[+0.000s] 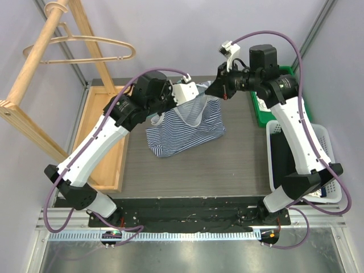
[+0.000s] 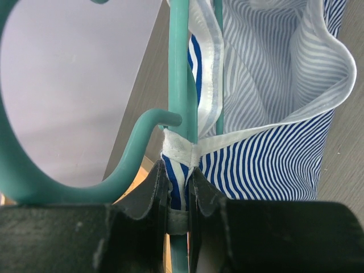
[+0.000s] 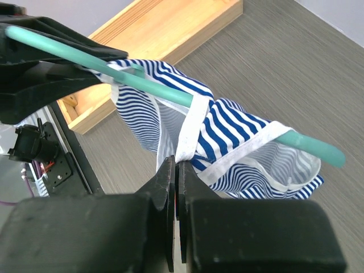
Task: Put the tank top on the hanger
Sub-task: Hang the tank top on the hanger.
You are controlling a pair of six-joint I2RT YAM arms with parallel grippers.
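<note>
Dressing looks roughly half done: tank top [image 1: 185, 133] hangs above the worktop [image 1: 187, 170] with the hanger [image 3: 310, 145] threaded through, left tool [image 2: 178, 173] clamping hanger and fabric, right tool [image 3: 177, 168] pinching its white strap, seemingly not yet seated.

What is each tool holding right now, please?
Left tool: closed on the hanger and tank top fabric.
Right tool: closed on the tank top.
</note>
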